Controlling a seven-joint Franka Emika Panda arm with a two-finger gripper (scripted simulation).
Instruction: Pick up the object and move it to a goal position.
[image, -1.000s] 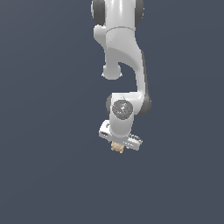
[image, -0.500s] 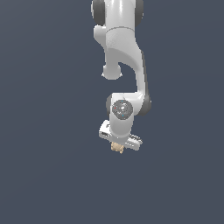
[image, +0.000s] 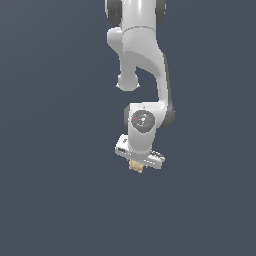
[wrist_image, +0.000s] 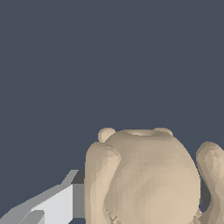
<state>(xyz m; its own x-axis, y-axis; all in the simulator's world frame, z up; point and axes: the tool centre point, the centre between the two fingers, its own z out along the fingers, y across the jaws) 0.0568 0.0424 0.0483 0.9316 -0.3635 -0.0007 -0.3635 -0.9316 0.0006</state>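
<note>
The object (image: 136, 166) is a small tan-beige lump with little nubs along its lower edge, poking out just beneath the white hand in the exterior view. My gripper (image: 136, 165) is shut on it, and its fingers are mostly hidden behind the hand. In the wrist view the object (wrist_image: 148, 179) looms large and close, rounded with bulging lobes, and one light grey finger (wrist_image: 52, 205) presses against its side. The other finger is mostly out of sight.
The white arm (image: 142, 70) hangs down from above in the exterior view. Around it is only a plain dark blue-grey backdrop (image: 50, 150), with no other objects or edges visible.
</note>
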